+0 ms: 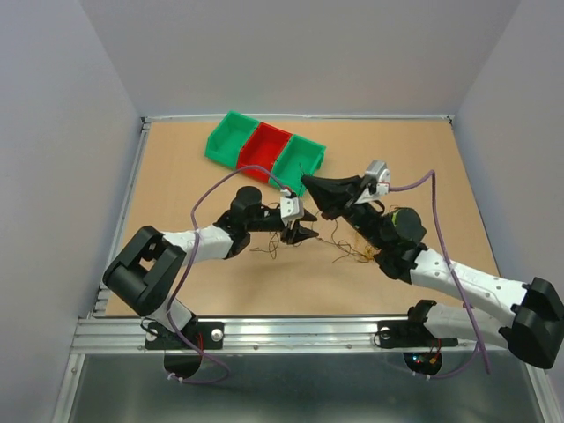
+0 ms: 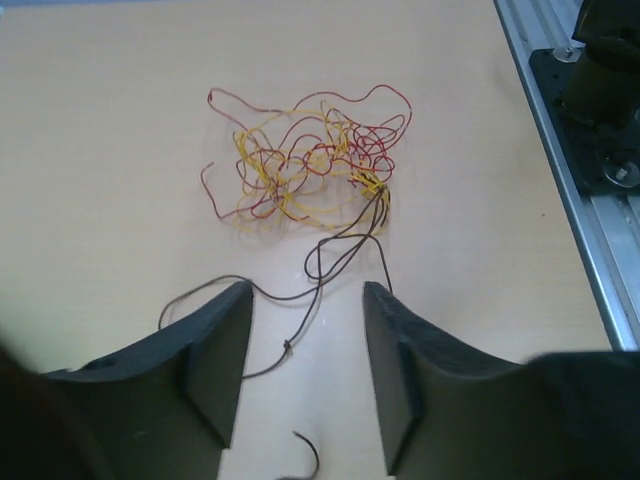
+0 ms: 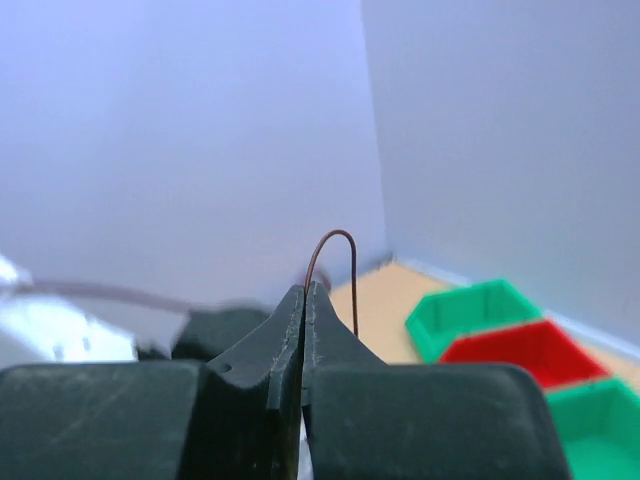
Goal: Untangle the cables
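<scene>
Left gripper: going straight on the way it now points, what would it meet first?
In line with it are the dark strand lying on the table, then the red-and-yellow clump beyond. Its height above the table is unclear, so whether it would meet them or pass over them can't be told.

The cables [image 2: 310, 165] lie on the desk [image 1: 423, 159] near its middle, just right of the left gripper [image 1: 300, 233]. The bins [image 1: 264, 148] sit behind them toward the far edge, with the right gripper [image 1: 310, 185] in between.

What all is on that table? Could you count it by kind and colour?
Green bins: 2
Red bin: 1
Tangle of thin wires: 1
Robot arms: 2
Total: 6
</scene>
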`<state>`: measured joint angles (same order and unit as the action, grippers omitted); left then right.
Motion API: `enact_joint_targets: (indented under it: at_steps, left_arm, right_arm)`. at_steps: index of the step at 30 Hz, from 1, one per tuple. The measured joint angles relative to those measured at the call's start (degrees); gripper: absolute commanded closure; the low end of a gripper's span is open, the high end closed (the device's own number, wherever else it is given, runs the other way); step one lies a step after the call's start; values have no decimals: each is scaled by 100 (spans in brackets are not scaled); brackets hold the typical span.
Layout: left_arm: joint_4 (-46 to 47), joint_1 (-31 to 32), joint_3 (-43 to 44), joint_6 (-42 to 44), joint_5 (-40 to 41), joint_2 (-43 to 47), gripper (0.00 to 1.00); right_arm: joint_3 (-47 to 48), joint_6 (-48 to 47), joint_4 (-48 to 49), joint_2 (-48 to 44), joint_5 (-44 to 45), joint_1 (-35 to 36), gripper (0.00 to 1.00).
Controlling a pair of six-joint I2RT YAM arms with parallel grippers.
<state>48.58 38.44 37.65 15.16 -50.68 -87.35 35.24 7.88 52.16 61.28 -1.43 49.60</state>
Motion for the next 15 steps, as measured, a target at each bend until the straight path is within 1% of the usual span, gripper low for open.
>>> enact_joint_targets:
  at_steps: [2,3,4,5,6,7,9,12,15]
  left_arm:
    - [9,-42,0,-39,13,-70,63]
    - [9,-70,0,-46,2,-96,71]
    - [7,-83,0,-57,-11,-105,83]
    - [4,-105,9,-35,-17,-109,86]
    - [-37,-122,55,-17,-37,-120,87]
    - [-44,-136,92,-17,-42,-131,88]
    - [-24,-177,216,-9,-61,-138,89]
    - [160,-278,409,17,-96,-17,89]
    - [76,-459,407,37,-70,57,89]
  right_arm:
    - [584,-13,-153,-20,232,0,100]
    - [984,-33,-358,11,339,0,100]
    - [1617,-63,-649,116,433,0,99]
    - [2347,-85,-977,304,474,0,99]
    - [3045,-111,-1176,533,509,0,99]
    - [4105,-155,-1401,866,549,0,99]
    - [5110,-212,-1753,1113,601,0,99]
    - [5783,-317,-2225,1292,800,9,100]
    - [5849,-374,-2347,1309,1014,9,99]
